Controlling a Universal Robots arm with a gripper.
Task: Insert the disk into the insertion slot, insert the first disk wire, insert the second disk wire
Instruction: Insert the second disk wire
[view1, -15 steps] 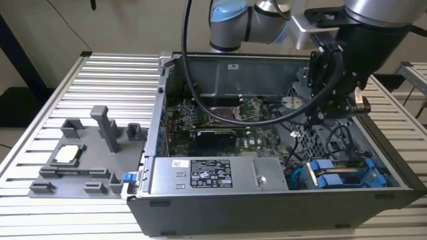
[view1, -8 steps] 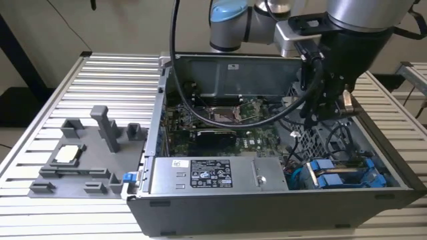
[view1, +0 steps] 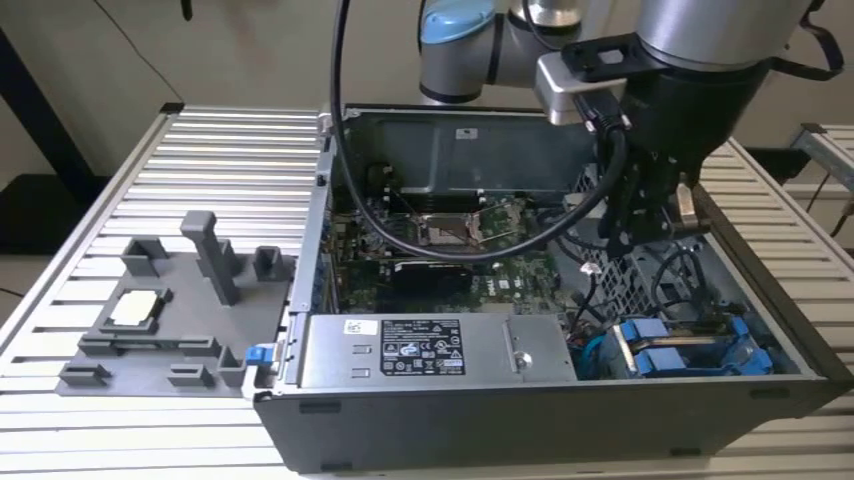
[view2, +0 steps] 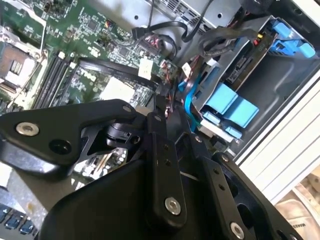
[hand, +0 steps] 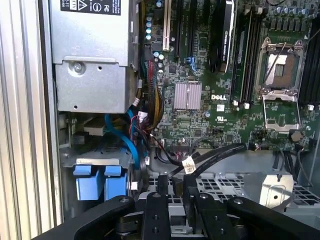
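Slatted metal table (view1: 227, 140) with two things on it.
An open computer case (view1: 534, 425) stands on the slats directly below the claw (view1: 654, 222). A grey tray (view1: 147, 345) lies flat well away from the claw, toward the exterior view's left, just beside the case's side wall.

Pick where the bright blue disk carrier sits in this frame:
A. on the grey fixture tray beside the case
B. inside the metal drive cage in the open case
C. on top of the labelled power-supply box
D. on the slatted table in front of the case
B: the blue disk carrier sits within the drive cage, to the exterior view's right of the power-supply box.
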